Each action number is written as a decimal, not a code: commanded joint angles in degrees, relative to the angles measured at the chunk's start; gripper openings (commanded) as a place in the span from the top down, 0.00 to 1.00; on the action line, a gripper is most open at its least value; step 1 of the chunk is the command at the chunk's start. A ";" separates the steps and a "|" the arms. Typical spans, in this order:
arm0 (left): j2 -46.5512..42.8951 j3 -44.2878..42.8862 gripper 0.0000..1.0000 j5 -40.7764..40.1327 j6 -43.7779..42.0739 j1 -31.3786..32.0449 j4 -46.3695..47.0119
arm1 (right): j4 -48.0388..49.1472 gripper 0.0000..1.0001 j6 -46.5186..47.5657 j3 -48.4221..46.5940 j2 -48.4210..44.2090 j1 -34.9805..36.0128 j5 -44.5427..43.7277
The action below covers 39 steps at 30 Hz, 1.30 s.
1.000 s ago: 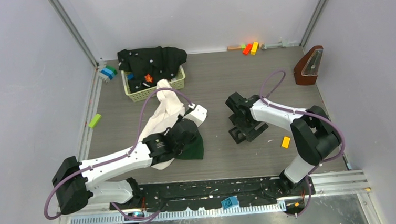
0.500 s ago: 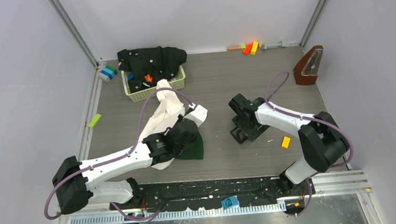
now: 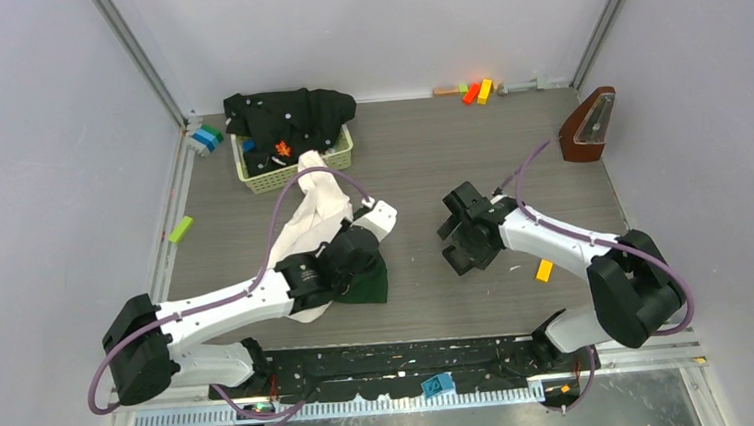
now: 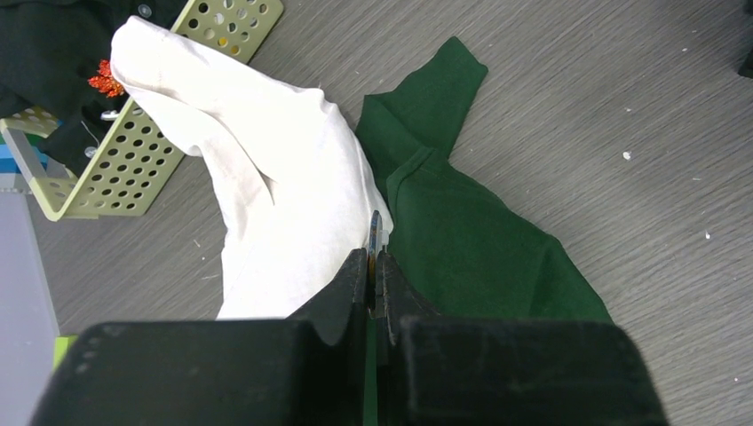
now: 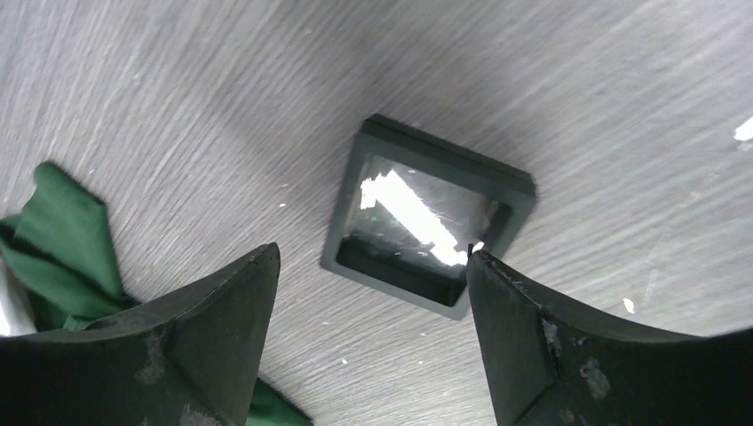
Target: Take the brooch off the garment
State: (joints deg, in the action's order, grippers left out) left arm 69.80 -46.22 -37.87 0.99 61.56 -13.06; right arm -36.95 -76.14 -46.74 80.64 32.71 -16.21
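The garment (image 3: 319,209), cream-white with a dark green part (image 4: 462,240), lies crumpled on the table in front of the basket. My left gripper (image 4: 374,259) is well above it at the seam between white and green. It is shut on a thin flat metallic piece seen edge-on, which looks like the brooch (image 4: 376,232). My right gripper (image 5: 371,256) is open above the table, apart from the garment. A small black square box (image 5: 431,226) with a clear lid lies on the table just beyond its fingertips, its right finger (image 5: 497,302) at the box's near corner.
A pale green basket (image 3: 341,161) at the back left holds a black garment (image 3: 291,114) with a red-orange ornament (image 3: 283,148). A brown wedge-shaped object (image 3: 587,123) stands at the back right. Loose blocks: orange (image 3: 544,270), green (image 3: 181,229), blue (image 3: 205,138), and several colours (image 3: 475,91).
The right arm has turned its gripper slightly, almost in place, by the black box. The left arm has barely moved and stays shut.
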 commanded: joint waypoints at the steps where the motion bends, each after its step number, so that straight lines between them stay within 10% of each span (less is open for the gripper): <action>1: 0.34 -0.37 1.00 -0.28 -0.38 0.37 2.69 | 6.18 0.18 5.38 -0.27 0.65 -0.19 2.39; 13: 1.15 -0.72 1.00 0.32 -0.56 0.40 2.60 | -5.68 0.00 1.12 -4.03 1.05 -0.31 -3.64; 39: 1.67 -1.06 1.00 0.68 -0.64 0.40 2.21 | -0.23 0.17 -1.62 3.31 -0.30 -1.50 -2.21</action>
State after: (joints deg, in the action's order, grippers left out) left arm 71.07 -46.22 -37.21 0.82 61.63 -13.06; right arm -38.76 -76.25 -43.62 81.54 31.38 -16.84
